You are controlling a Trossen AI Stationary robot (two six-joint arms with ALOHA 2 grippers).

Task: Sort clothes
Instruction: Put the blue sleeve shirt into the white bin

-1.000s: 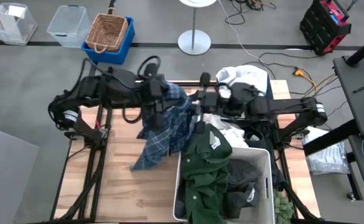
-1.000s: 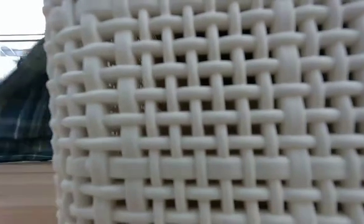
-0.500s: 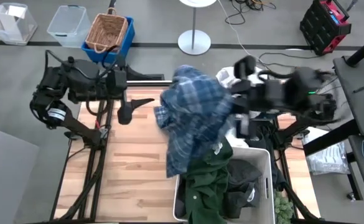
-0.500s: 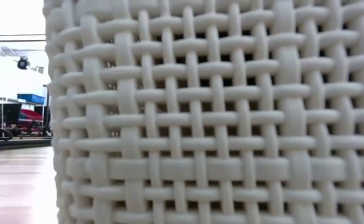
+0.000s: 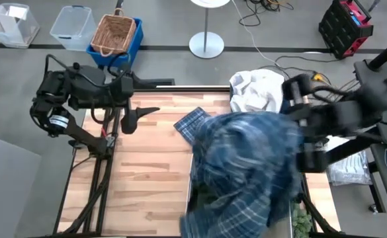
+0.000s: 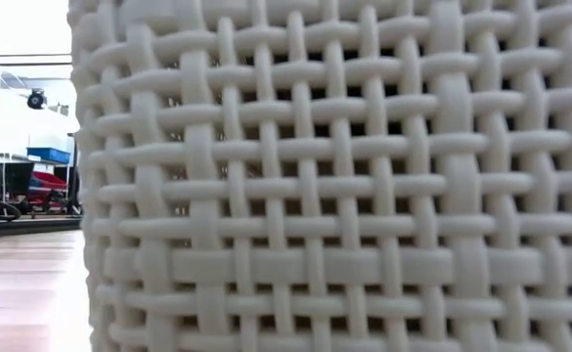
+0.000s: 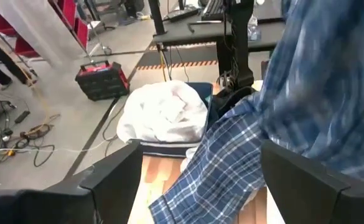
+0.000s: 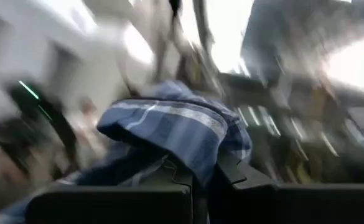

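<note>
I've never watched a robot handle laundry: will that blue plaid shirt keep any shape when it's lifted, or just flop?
It will probably flop: the blue plaid shirt hangs in loose folds from the right end effector, which is shut on a bunched edge. It seems light, billowing wide over the table. Trailing cloth may snag or drag.

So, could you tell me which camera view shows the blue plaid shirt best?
The high view: the blue plaid shirt appears nearly whole, spread over the table's right side. The left wrist view shows one hanging part, the right wrist view only a fold clamped in the right gripper, and the low view none.
</note>
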